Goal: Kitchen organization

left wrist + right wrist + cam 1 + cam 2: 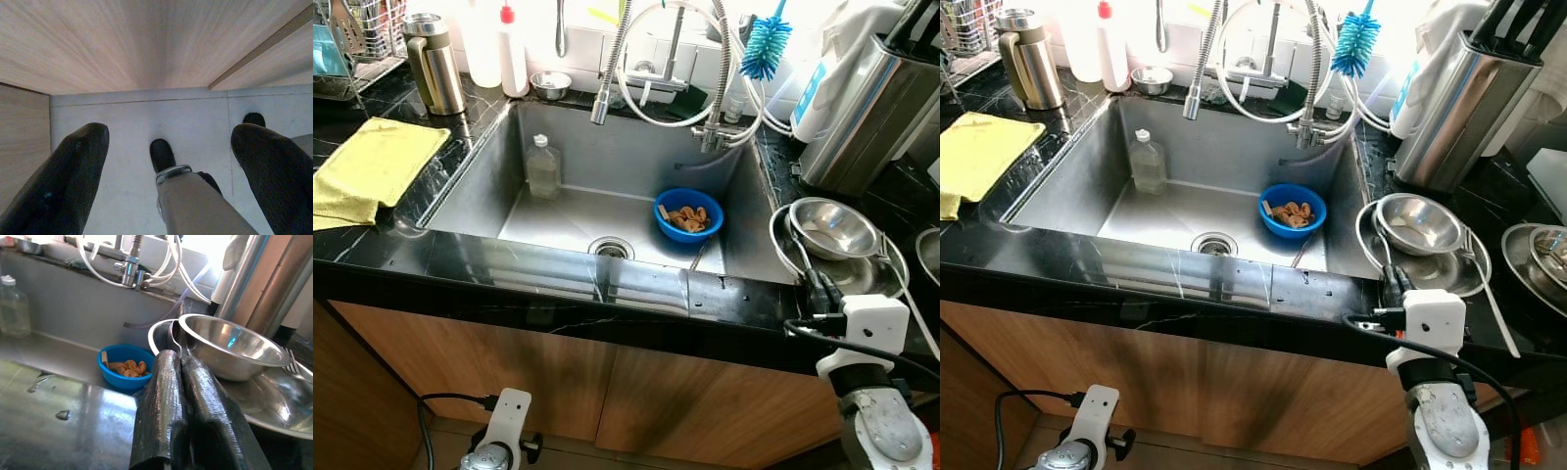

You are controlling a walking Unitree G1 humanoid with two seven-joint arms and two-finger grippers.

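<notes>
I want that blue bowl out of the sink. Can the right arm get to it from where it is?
Probably yes: the right pincer is shut at the counter edge, with open sink between it and the blue bowl.

My black marble counter (558,269) surrounds a steel sink (607,166). A yellow cloth (372,166) lies left; a steel bowl (832,227) sits right.

Right jaws closed, left jaws apart

The yellow cloth (369,168) on the left counter runs off the picture's left edge, and the dish rack (357,39) at the far left is cut by the top corner. On the right, 1 steel bowl (1540,257) is clipped by the frame edge. What the blue bowl (688,214) in the sink holds is a small pile of curled orange-brown pieces.
</notes>
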